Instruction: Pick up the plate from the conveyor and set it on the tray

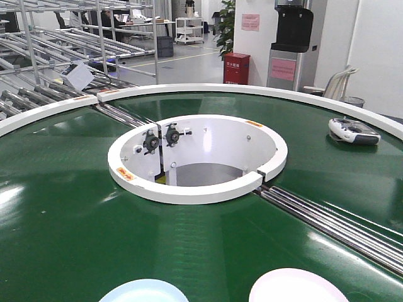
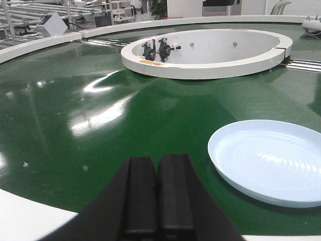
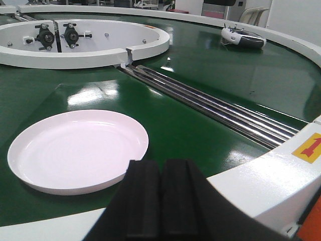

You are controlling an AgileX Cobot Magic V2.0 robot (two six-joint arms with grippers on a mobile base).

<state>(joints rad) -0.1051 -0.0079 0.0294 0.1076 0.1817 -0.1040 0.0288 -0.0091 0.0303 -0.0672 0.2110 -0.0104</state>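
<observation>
Cropping hides half the pale-blue round plate (image 1: 145, 292) and pink round plate (image 1: 297, 286) on the dark-green conveyor belt (image 1: 63, 207); left gripper (image 2: 157, 170), right gripper (image 3: 162, 173) closed, empty.

Pale blue plate (image 2: 268, 160) lying flat near the front rim of the glossy dark-green conveyor (image 1: 75, 214), pale pink plate (image 3: 77, 148) resting flat to its right, the two sitting apart

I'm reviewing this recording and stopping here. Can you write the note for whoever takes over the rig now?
The left gripper is shut and empty, over the near rim of the conveyor, beside the blue plate.
The right gripper is shut and empty, just short of the pink plate.
Both plates lie flat on the belt. The tray is not in view.
Done: nothing grasped.
Left: open, grab a plate, place it on the tray.
</observation>
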